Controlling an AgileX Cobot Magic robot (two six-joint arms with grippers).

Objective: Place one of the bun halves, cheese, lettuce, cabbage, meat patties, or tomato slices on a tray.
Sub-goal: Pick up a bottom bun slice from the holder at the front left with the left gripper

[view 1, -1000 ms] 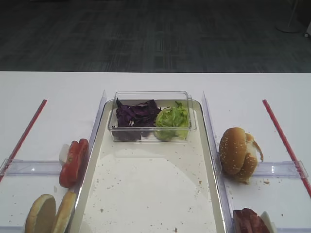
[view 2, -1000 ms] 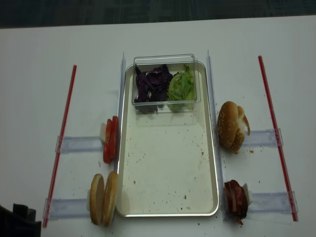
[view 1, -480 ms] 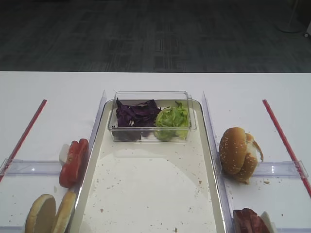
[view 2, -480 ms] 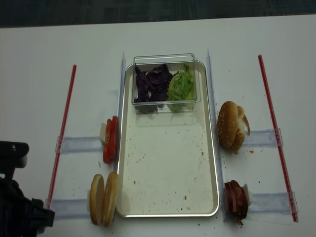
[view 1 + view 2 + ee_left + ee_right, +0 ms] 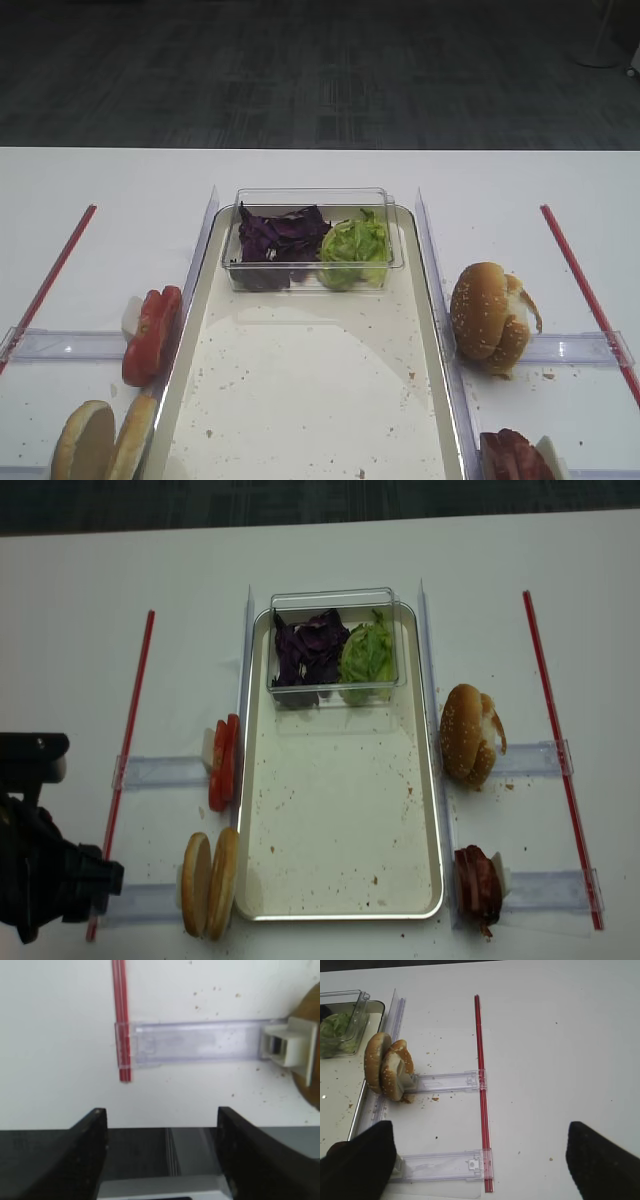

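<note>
The metal tray [image 5: 340,820] lies bare in the middle. Two plain bun halves [image 5: 208,882] and red tomato slices [image 5: 224,763] stand on edge left of it. On its right are a sesame bun [image 5: 468,735] and dark meat patties [image 5: 478,885]. Purple cabbage [image 5: 308,648] and green lettuce [image 5: 368,652] fill a clear box. Cheese is out of view. My left gripper [image 5: 60,880] hovers left of the bun halves, open and holding nothing [image 5: 162,1125]. My right gripper [image 5: 480,1160] is open and holds nothing, right of the patties.
The clear box [image 5: 312,240] sits on the tray's far end. Red strips [image 5: 125,760] [image 5: 560,750] run down both sides. Clear plastic rails [image 5: 200,1042] with white holder blocks [image 5: 292,1050] support the food. Crumbs dot the tray and table. The table's front edge shows between the left fingers.
The left arm has come into the overhead view at the lower left and moved further up over the red strip. The food has not moved.
</note>
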